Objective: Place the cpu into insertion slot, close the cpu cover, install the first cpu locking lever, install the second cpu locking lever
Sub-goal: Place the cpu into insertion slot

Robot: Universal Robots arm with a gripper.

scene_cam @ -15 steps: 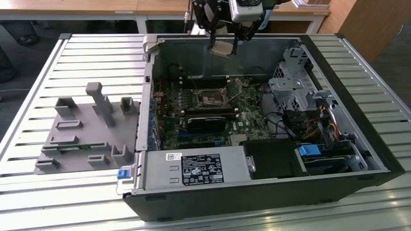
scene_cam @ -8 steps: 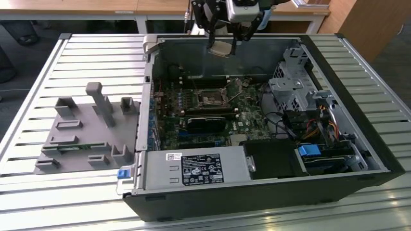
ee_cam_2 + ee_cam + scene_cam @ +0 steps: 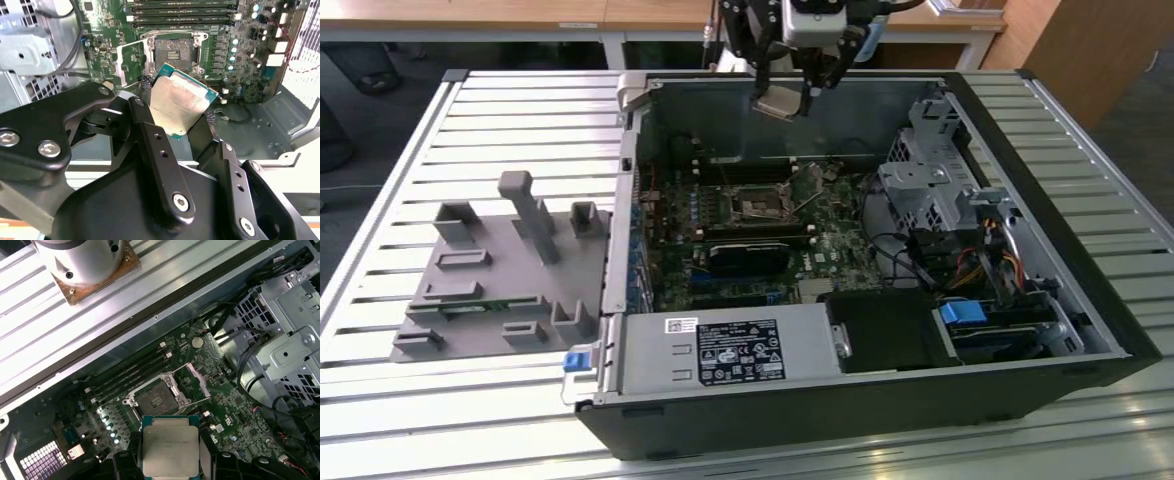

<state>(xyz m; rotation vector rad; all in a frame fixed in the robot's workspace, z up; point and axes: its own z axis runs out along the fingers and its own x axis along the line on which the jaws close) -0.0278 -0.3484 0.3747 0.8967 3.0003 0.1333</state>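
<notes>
The cpu [image 3: 182, 102] hangs in the air, silver-grey metal top facing the cameras in both wrist views and its green edge showing around the lid. It is pinched by two opposite edges between the gripper's fingers [image 3: 155, 140], one dark pad pressed against each side, so the chip bridges the gap between them and most of its top stays uncovered. In the first wrist view the cpu [image 3: 170, 447] sits squarely between the two pads [image 3: 132, 447]. In the exterior view the cpu [image 3: 777, 104] is tilted under the gripper [image 3: 787, 95], high up near the far wall of the open computer case [image 3: 1067, 300] and well apart from the board.

Below it on the green circuit board [image 3: 230, 415] lies the insertion slot [image 3: 152, 400], a dark square socket with a silver rim, uncovered and with no chip in it. The cpu cover [image 3: 196, 382] is swung open and stands just beside the slot, hinged at one edge. In the second wrist view the slot [image 3: 172, 50] lies just beyond the held chip, with the cover [image 3: 130, 62] at its side.

The case rests on a slatted table [image 3: 480, 110]; a grey fixture [image 3: 507, 270] sits on the slats at the exterior view's left
</notes>
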